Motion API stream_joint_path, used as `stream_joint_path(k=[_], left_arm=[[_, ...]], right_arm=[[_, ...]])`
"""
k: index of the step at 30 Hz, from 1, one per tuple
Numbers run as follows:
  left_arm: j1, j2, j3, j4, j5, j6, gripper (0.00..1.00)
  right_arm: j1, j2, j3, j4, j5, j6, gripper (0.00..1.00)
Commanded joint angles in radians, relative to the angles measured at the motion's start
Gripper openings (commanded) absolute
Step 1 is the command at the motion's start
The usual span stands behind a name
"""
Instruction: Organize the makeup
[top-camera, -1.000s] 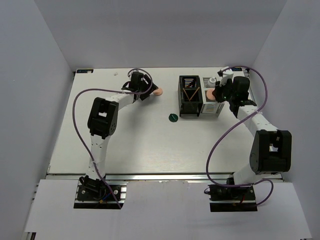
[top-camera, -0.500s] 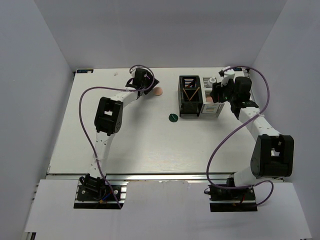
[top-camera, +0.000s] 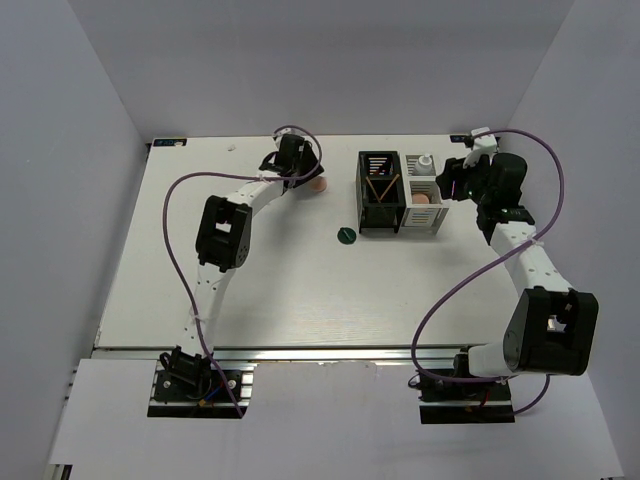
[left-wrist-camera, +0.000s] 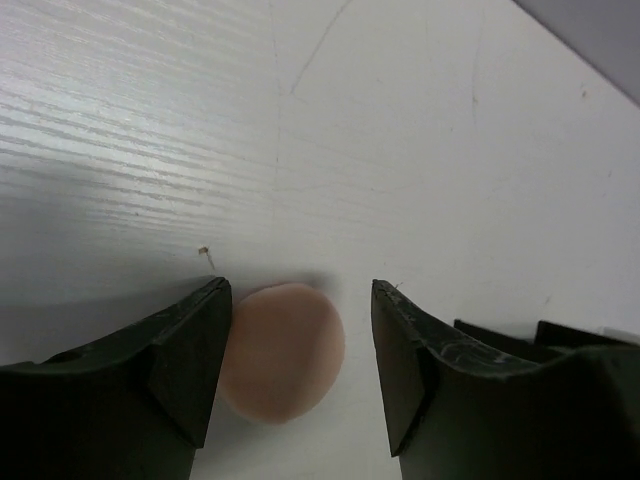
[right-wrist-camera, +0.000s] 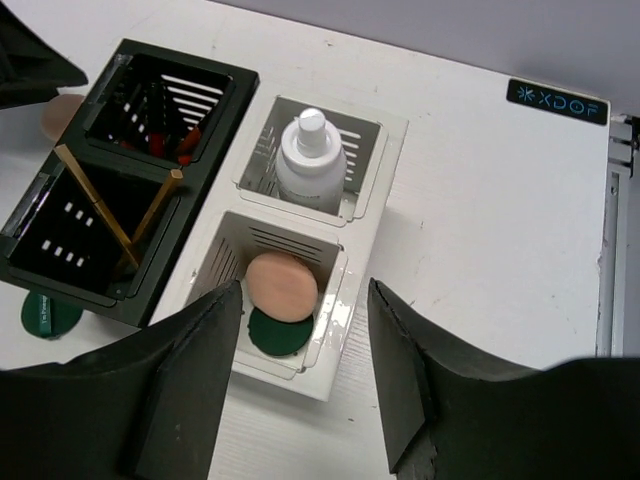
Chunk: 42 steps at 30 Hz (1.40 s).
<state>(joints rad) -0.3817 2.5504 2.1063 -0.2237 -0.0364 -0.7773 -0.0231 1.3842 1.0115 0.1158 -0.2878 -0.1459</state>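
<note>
peach puff (left-wrist-camera: 283, 350) sits inside the wide-open left gripper (left-wrist-camera: 300, 298), ungripped; right gripper (right-wrist-camera: 305, 290) wide, empty.

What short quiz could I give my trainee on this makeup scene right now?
1. True or false: the left gripper is open, with a pink puff between its fingers on the table.
2. What shares a compartment of the white box with the other puff? A: a green disc. B: a bottle. C: tan sticks.
3. How many green discs lie loose on the table?
Key: 1 true; 2 A; 3 one loose disc.
</note>
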Motion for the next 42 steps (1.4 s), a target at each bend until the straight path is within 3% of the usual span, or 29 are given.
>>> stream_joint_path(k=[1,5,11,17,18,20,22,25,28,29,31,33,35,36,42], left_arm=[[-0.029,-0.045,-0.095,-0.138,-0.04,0.157,0.69],[-0.036,-0.078,-0.193,-0.134,-0.042,0.22,0.69],[-0.054,-0.058,-0.178,-0.216,-0.105,0.329,0.64],[-0.057,-0.016,-0.132,-0.247,-0.119,0.317,0.37],[-0.057,-0.012,-0.118,-0.246,-0.109,0.305,0.27],[-0.057,-0.009,-0.105,-0.238,-0.1,0.28,0.17],[-0.057,-0.021,-0.112,-0.218,-0.088,0.262,0.02],[-0.057,-0.108,-0.164,-0.119,-0.041,0.231,0.0],[-0.057,-0.269,-0.313,0.091,0.062,0.213,0.0],[-0.057,-0.362,-0.419,0.247,0.105,0.208,0.0],[-0.057,-0.441,-0.515,0.401,0.179,0.196,0.0],[-0.059,-0.513,-0.603,0.57,0.294,0.171,0.0],[-0.063,-0.533,-0.629,0.674,0.395,0.138,0.0],[-0.072,-0.539,-0.631,0.697,0.423,0.128,0.0],[-0.149,-0.519,-0.544,0.741,0.483,0.174,0.0]], right_arm=[[-0.011,-0.027,-0.014,0.042,-0.017,0.023,0.59],[-0.011,-0.025,-0.01,0.045,-0.024,0.029,0.59],[-0.012,-0.024,-0.004,0.045,-0.031,0.04,0.59],[-0.012,-0.03,-0.002,0.039,-0.039,0.046,0.59],[-0.012,-0.031,-0.002,0.039,-0.039,0.046,0.59],[-0.012,-0.037,-0.005,0.035,-0.04,0.046,0.59],[-0.012,-0.043,-0.007,0.03,-0.047,0.045,0.59],[-0.012,-0.054,-0.008,0.002,-0.103,0.005,0.62],[-0.014,-0.08,-0.016,-0.051,-0.276,-0.11,0.75],[-0.014,-0.091,-0.024,-0.056,-0.325,-0.135,0.76],[-0.014,-0.129,-0.057,-0.042,-0.443,-0.176,0.75],[-0.015,-0.148,-0.1,0.002,-0.474,-0.152,0.57],[-0.015,-0.16,-0.114,0.07,-0.459,-0.077,0.14],[-0.015,-0.162,-0.119,0.087,-0.446,-0.052,0.0],[-0.023,-0.163,-0.114,0.145,-0.373,0.017,0.0]])
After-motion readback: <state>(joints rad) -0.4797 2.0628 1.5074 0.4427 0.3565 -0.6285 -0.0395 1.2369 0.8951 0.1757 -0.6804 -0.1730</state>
